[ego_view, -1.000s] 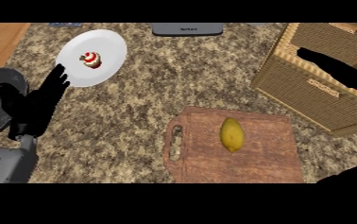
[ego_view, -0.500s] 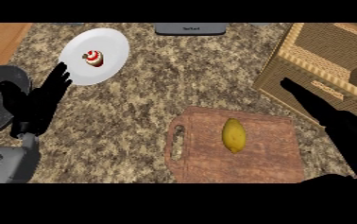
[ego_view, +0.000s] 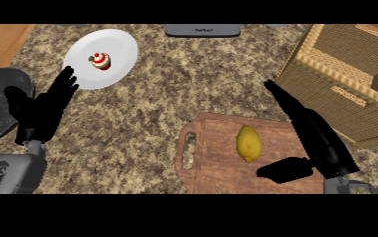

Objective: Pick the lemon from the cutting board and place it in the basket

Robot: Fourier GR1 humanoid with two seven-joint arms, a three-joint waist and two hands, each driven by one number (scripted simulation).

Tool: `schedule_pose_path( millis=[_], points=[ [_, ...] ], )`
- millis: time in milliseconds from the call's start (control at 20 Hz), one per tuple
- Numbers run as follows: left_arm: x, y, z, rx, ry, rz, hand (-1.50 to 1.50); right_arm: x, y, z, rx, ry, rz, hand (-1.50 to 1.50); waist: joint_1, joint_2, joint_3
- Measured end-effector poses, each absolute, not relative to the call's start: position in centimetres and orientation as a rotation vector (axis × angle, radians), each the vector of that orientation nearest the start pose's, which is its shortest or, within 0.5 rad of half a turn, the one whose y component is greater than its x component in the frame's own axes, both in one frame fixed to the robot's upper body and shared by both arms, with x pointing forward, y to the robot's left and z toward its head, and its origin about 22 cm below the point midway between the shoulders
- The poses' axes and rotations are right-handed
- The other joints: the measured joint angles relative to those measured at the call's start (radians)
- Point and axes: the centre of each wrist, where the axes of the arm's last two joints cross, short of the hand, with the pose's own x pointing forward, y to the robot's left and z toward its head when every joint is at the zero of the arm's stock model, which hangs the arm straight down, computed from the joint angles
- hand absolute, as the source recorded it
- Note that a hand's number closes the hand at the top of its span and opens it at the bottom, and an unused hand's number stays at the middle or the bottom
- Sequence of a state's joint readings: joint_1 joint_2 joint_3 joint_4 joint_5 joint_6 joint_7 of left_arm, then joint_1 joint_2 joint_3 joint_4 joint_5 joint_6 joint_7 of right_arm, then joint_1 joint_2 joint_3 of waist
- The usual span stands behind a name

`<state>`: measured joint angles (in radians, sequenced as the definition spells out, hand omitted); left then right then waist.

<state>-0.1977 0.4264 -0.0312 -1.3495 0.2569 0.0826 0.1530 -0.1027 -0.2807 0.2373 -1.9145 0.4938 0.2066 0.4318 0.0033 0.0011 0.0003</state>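
**Stone counter (ego_view: 184, 86), lemon on the board: the reach, with no grasp made yet.**

The lemon (ego_view: 249, 143) lies lengthwise near the middle of the wooden board (ego_view: 214, 156), and nothing touches it. The right hand (ego_view: 323, 143) hangs just beside it, over the board's right edge. Its fingers are straight and point up the view, its thumb is spread out below the lemon, and it holds nothing. The woven basket (ego_view: 325, 86) stands beyond that hand at the counter's right, near the board's far corner. The left hand (ego_view: 44, 108) rests open at the left edge, below a white plate (ego_view: 81, 76) that carries a small red-and-white item. The step in hand appears to be the approach. The next move calls for the right hand to shift left and down until fingers and thumb bracket the lemon. It must then curl round it, lift, and carry it up and right over the basket's rim.
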Motion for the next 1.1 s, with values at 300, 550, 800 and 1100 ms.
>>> schedule_pose_path(
  millis=[300,550,800,1100],
  points=[
    [29.3,31.8,3.3,0.190,-1.385,-0.071,0.00,25.4,-20.9,7.3,-0.480,-1.368,0.888,-1.50,-0.001,0.000,0.000],
    [28.8,31.7,3.4,0.189,-1.379,-0.073,0.00,25.7,-20.3,5.8,-0.484,-1.312,0.936,-1.50,-0.002,-0.001,0.000],
    [28.8,31.4,4.1,0.193,-1.379,-0.074,0.00,25.2,-21.1,4.8,-0.481,-1.314,0.941,-1.50,-0.003,-0.002,0.000],
    [28.7,31.5,3.8,0.189,-1.376,-0.069,0.00,25.0,-22.1,4.4,-0.437,-1.330,0.948,-1.50,-0.004,-0.002,0.000]
  ],
)
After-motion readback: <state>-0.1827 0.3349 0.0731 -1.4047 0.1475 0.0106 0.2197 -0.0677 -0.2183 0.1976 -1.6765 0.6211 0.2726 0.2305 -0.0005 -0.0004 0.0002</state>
